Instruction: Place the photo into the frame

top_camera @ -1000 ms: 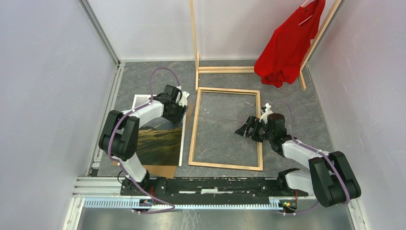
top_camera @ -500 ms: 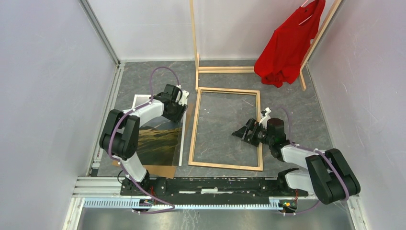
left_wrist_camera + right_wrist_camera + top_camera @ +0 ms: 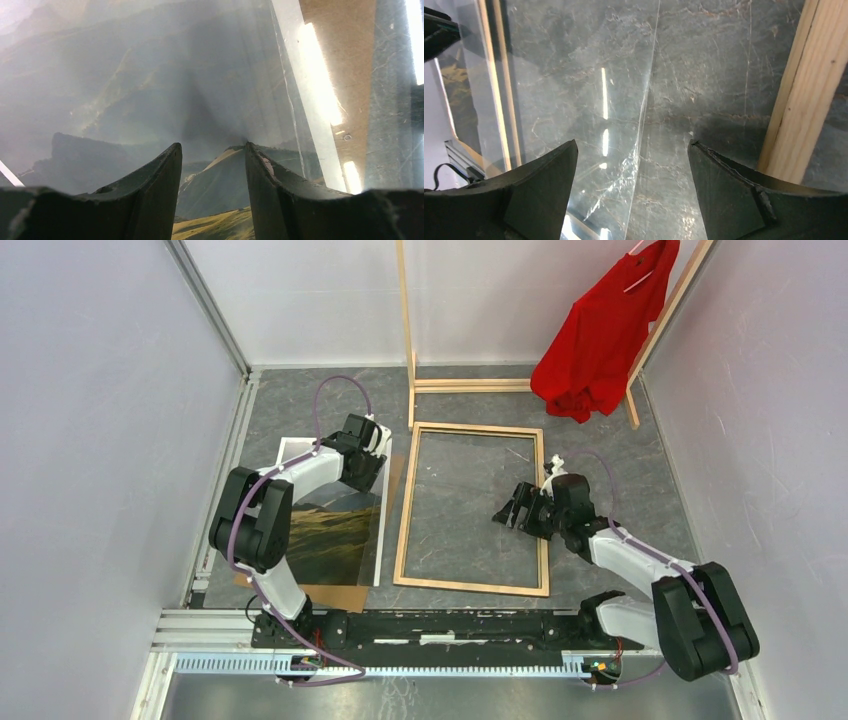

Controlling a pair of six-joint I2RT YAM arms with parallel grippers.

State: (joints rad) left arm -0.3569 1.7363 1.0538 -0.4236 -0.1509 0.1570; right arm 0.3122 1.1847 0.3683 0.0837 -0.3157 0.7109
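Observation:
The photo point(image 3: 330, 535), dark hills with a white border, lies face up at the left on a brown backing board point(image 3: 335, 597). My left gripper point(image 3: 366, 476) is low over the photo's far right corner, open, with nothing between its fingers; in the left wrist view point(image 3: 212, 146) the photo point(image 3: 150, 90) fills the frame. The frame point(image 3: 403, 510) lies flat in the middle, light wood side up. My right gripper point(image 3: 508, 510) is open and empty inside the frame by its right rail point(image 3: 804, 90). A clear sheet point(image 3: 574, 90) lies under it point(image 3: 633, 145).
A tall wooden clothes rack point(image 3: 408, 330) with a red shirt point(image 3: 600, 335) stands behind the frame. Grey walls close in the left, right and back. The arm mounting rail point(image 3: 450, 625) runs along the near edge.
My right gripper dipped slightly toward the near side inside the frame, then came back and its arm stretched out. The left gripper has stayed put on the photo's corner.

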